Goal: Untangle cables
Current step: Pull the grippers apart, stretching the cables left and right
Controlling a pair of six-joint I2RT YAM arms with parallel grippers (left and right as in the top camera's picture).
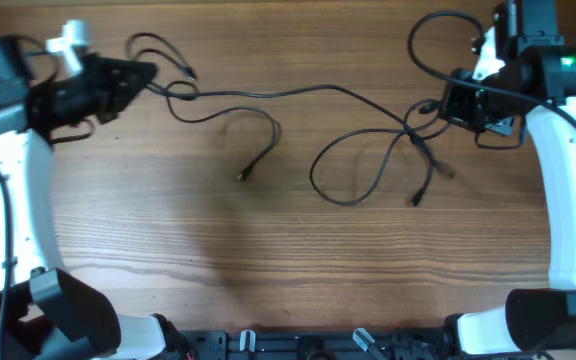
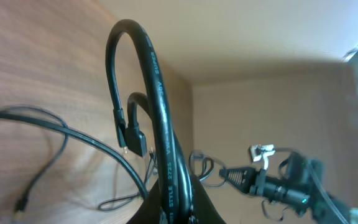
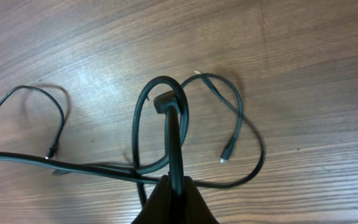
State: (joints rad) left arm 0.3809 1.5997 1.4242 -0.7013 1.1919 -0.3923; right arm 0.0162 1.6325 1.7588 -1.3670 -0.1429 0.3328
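The left tool (image 1: 146, 74), far left, and the right tool (image 1: 446, 100), far right, each pinch the black cables (image 1: 268, 95) fully closed, with loops sprawling across the worktop (image 1: 268, 260).

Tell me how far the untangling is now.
Done: the cables lie in long strands across the table, not one bundle. In hand: the left hand and the right hand each grip a cable. To do: loops cross beside the right hand, and open loops sit by the left hand.

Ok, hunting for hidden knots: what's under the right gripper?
Beneath the right gripper, shut on one of the cables, black loops cross on the wooden table. Overhead, that crossing shows just left of its body, but a knot there cannot be told.
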